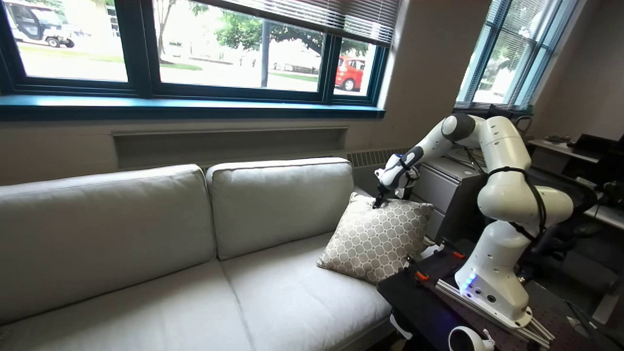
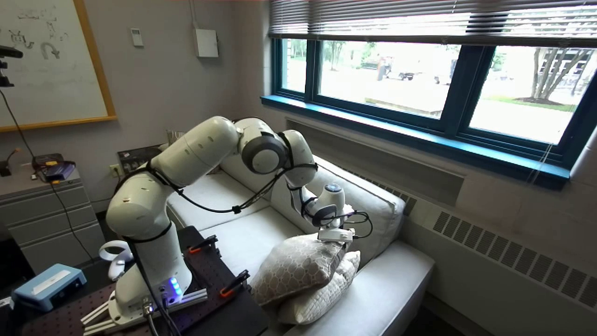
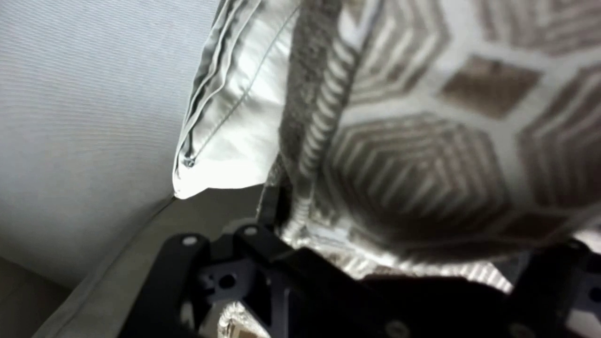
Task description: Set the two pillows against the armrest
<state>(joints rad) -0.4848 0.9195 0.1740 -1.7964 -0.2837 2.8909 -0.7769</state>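
The patterned beige pillow [image 1: 375,239] stands tilted on the sofa seat [image 1: 292,278], at the end by the armrest [image 2: 394,282] and near the end of the back cushion [image 1: 282,204]. In an exterior view, the cream-white pillow [image 2: 324,296] shows between it and the armrest, partly covered by the patterned one leaning over it. Whether the cream-white pillow touches the armrest's inner edge cannot be told.

The gripper [image 1: 391,197] is at the patterned pillow's upper edge, its fingers [image 1: 378,199] spread wide and not clamped on anything; in the wrist view patterned fabric lies between them. The arm [image 1: 504,151] reaches over from the dark table [image 1: 414,307].
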